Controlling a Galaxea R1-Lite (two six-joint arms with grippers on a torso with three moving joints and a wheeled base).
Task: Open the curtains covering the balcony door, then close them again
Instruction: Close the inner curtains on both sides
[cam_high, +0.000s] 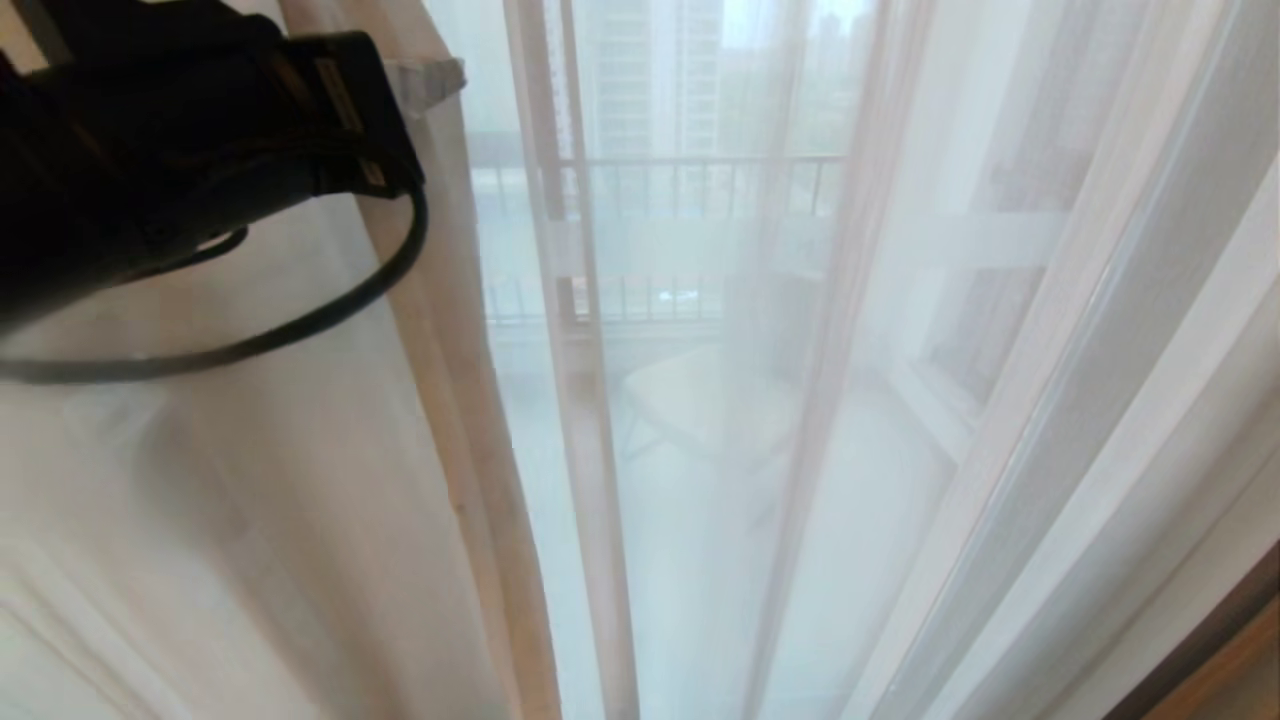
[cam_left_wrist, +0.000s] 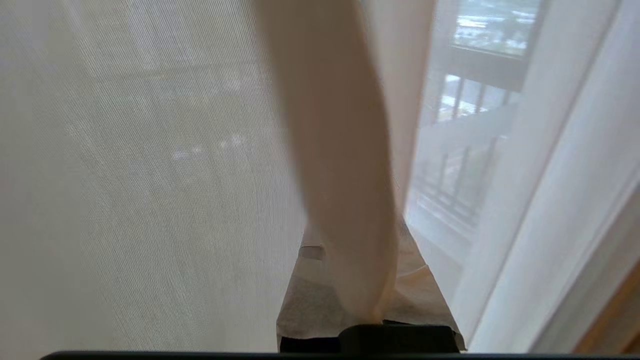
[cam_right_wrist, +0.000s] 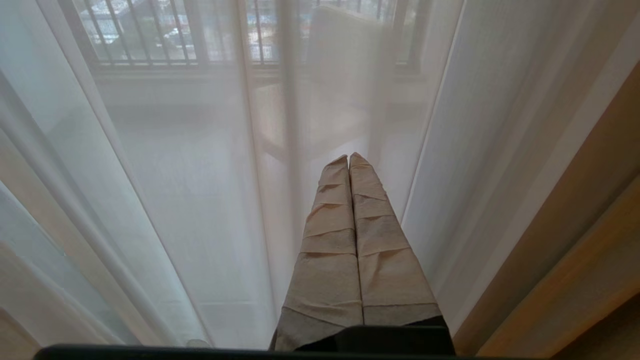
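- My left gripper (cam_left_wrist: 345, 295) is clenched on a fold of the curtains (cam_left_wrist: 340, 165); in my left wrist view the beige fold runs down between my tape-wrapped fingers (cam_left_wrist: 305, 300) and disappears there.
- In the head view my left arm (cam_high: 180, 150) fills the 10 o'clock corner, its black cable (cam_high: 330, 310) looping below, and it lies against the sheer fabric on that side.
- My right gripper (cam_right_wrist: 350, 165) is pressed shut on nothing, its two wrapped fingers (cam_right_wrist: 327, 240) touching along their whole length, pointing at the sheer layer without gripping it.
- The curtains hang from 12 down to 6 o'clock across the whole head view, a beige edge (cam_high: 590, 420) falling through the middle.
- The balcony door itself I cannot make out; only the balcony railing (cam_high: 700, 180) at 12 o'clock and a pale chair (cam_high: 700, 400) near the centre show hazily through the sheer.
- Progress, as I judge it: the glass is veiled by sheer everywhere I look, so whether I am drawing the fabric open or back closed I cannot tell.
- Left to do: carry this fold along its run and let go.
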